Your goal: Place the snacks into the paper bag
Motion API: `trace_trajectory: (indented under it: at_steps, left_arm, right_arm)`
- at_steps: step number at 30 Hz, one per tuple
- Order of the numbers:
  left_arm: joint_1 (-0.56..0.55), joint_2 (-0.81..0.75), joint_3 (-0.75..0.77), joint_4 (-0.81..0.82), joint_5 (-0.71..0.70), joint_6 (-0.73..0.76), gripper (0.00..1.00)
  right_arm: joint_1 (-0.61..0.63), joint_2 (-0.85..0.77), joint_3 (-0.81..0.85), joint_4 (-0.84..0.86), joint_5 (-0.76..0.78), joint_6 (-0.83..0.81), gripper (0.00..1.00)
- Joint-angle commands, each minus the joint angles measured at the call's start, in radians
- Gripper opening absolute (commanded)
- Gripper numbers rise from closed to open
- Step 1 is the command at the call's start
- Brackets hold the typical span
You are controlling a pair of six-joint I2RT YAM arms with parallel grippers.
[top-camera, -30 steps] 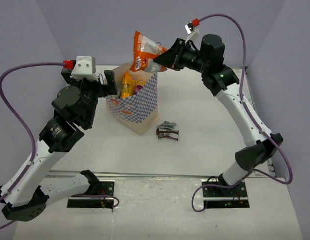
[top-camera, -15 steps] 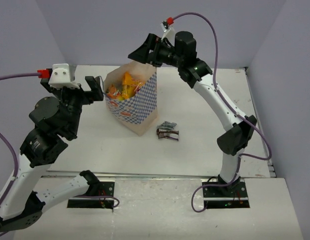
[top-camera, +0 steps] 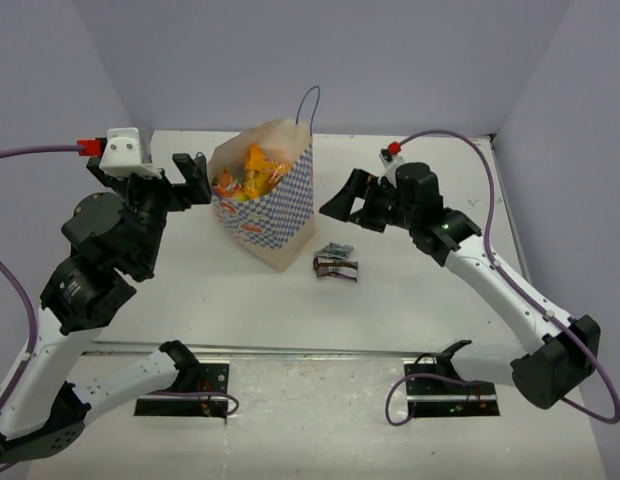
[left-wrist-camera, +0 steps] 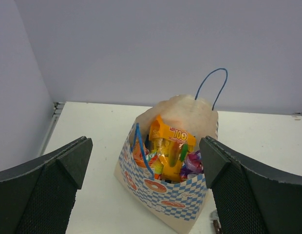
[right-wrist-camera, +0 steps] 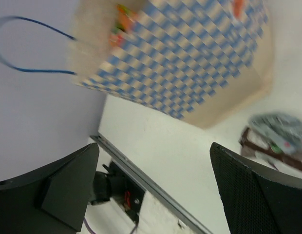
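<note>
– White tabletop [top-camera: 190, 290], pale lilac walls on three sides. What sits furthest left?

– That is the left gripper [top-camera: 193, 178]. Its jaws are spread wide with nothing between them. It hangs above the table just beside the left rim of the paper bag [top-camera: 290, 205]. I cannot tell whether it brushes the paper.

– And the bag?

– It stands upright toward the far middle of the table with its mouth open. The sides carry blue-white checks, and the front face has orange oval logos [left-wrist-camera: 156, 185]. One thin blue cord handle [top-camera: 308, 102] arches up at the far rim. A second one droops over the near rim in the left wrist view.

– Is anything inside?

– Snacks show above the rim. A yellow-orange packet [left-wrist-camera: 169, 146] stands in the middle, with an orange packet [top-camera: 225, 185] to its left. A bit of a purple packet [left-wrist-camera: 194, 163] shows to its right. Whatever lies deeper is hidden.

– Is anything outside the bag?

– Two small pieces lie on the table just right of the bag's base. One is a dark brown bar [top-camera: 337, 268]. The other is a crinkly grey packet [top-camera: 337, 250] touching its far side.

– And on the right?

– The right gripper [top-camera: 337, 200] hovers above the table, right of the bag. Its fingers are wide apart and empty, and it points toward the checkered side. It is just beyond the two loose pieces. Its wrist view is blurred but shows both at the lower right.
</note>
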Motion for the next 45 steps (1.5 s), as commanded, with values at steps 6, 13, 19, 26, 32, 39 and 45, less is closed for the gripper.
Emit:
trace_trajectory:
  at_steps: [6,13,19,26,32,39,45]
  left_arm:
    - [0.001,-0.007,-0.007,-0.015,0.047,-0.099,1.0]
    - [0.001,-0.024,0.001,-0.023,0.03,-0.114,1.0]
    - [0.001,-0.042,-0.013,-0.035,0.01,-0.113,1.0]
    - [0.001,-0.051,-0.013,-0.031,-0.025,-0.097,1.0]
    - [0.001,-0.004,0.027,-0.008,-0.031,-0.032,1.0]
    - [0.001,-0.008,0.008,0.07,-0.056,-0.002,1.0]
    - [0.001,0.002,0.005,0.073,-0.059,0.004,1.0]
  right_arm:
    - [-0.081,0.09,-0.315,-0.104,-0.089,0.068,0.99]
    - [-0.081,0.205,-0.286,-0.147,0.029,-0.021,0.99]
    - [-0.081,0.296,-0.214,-0.149,0.119,-0.078,0.99]
    - [-0.081,0.385,-0.144,-0.135,0.144,-0.094,0.99]
    - [-0.081,0.48,-0.072,-0.121,0.147,-0.092,0.99]
    - [-0.081,0.552,-0.029,-0.094,0.136,-0.098,0.96]
    - [-0.079,0.572,-0.038,-0.063,0.138,-0.087,0.79]
